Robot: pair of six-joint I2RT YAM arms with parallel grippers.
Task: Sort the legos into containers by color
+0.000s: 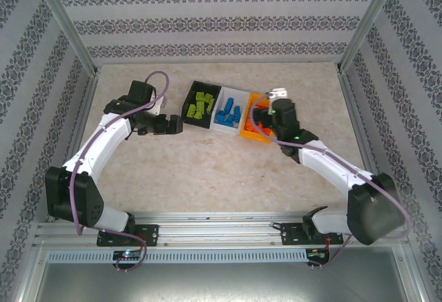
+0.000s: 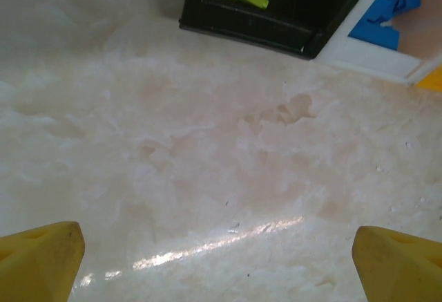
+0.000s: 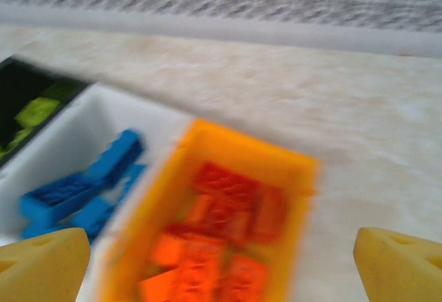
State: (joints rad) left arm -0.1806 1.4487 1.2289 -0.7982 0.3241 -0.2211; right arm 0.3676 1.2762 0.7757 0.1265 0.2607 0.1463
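Three joined containers sit mid-table. The black bin [image 1: 186,108] holds lime green legos [image 1: 200,105], the white bin [image 1: 222,126] holds blue legos [image 1: 228,113], and the orange-yellow bin [image 1: 253,137] holds orange-red legos [image 1: 257,129]. My left gripper [image 1: 173,126] hovers over bare table just left of the black bin [image 2: 276,29], open with nothing between its yellow fingertips [image 2: 41,260]. My right gripper [image 1: 264,117] is above the orange-yellow bin [image 3: 255,146], open and empty, with orange-red legos [image 3: 221,226] lying below it. The right wrist view is blurred.
The marble-patterned tabletop [image 1: 228,177] stretches in front of the bins. Patterned walls and metal posts [image 1: 65,25] enclose the table on three sides. The arm bases sit on the rail [image 1: 221,233] at the near edge.
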